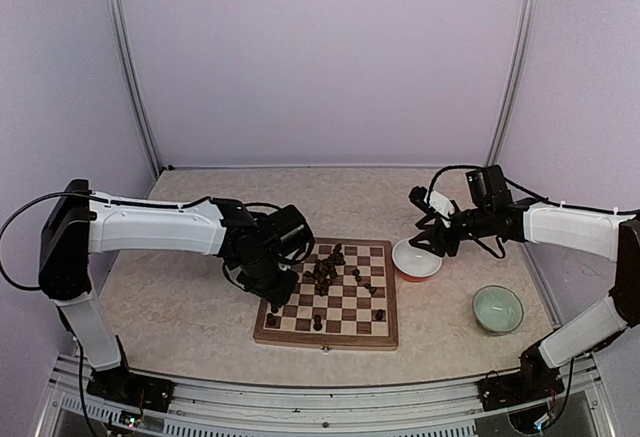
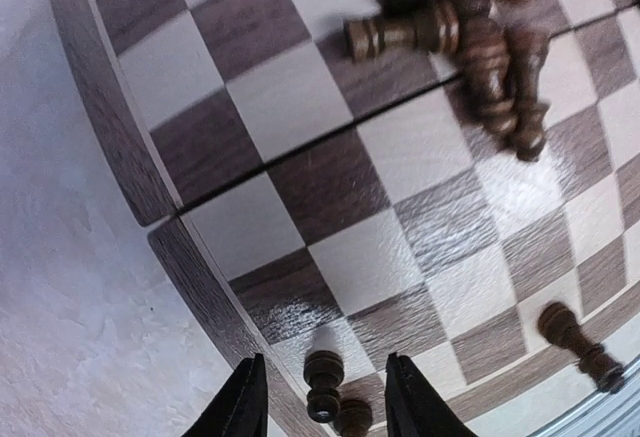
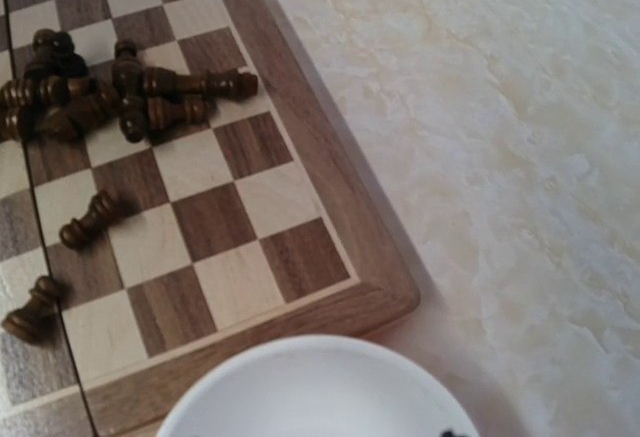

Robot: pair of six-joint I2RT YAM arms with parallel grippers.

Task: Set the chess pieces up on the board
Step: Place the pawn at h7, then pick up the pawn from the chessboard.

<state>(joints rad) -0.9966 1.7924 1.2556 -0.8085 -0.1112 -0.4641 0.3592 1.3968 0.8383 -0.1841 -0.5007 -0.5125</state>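
Note:
The board (image 1: 328, 339) lies in the middle of the table, and a heap of dark chess pieces (image 1: 325, 272) sits on its far half. A few pieces stand on the near row (image 1: 317, 323). My left gripper (image 1: 272, 302) hangs over the board's near left corner. In the left wrist view it (image 2: 325, 362) is open, its black fingers (image 2: 245, 402) either side of an upright piece (image 2: 325, 385) without touching it. A second piece (image 2: 352, 417) stands just in front. My right gripper (image 1: 432, 242) hovers over a white bowl; its own fingers barely show in the right wrist view.
A white bowl (image 1: 416, 257) with a red outside stands against the board's right edge (image 3: 330, 157). A pale green bowl (image 1: 497, 308) sits nearer on the right. Loose pieces (image 3: 88, 219) lie on the board's squares near the heap (image 3: 130, 92).

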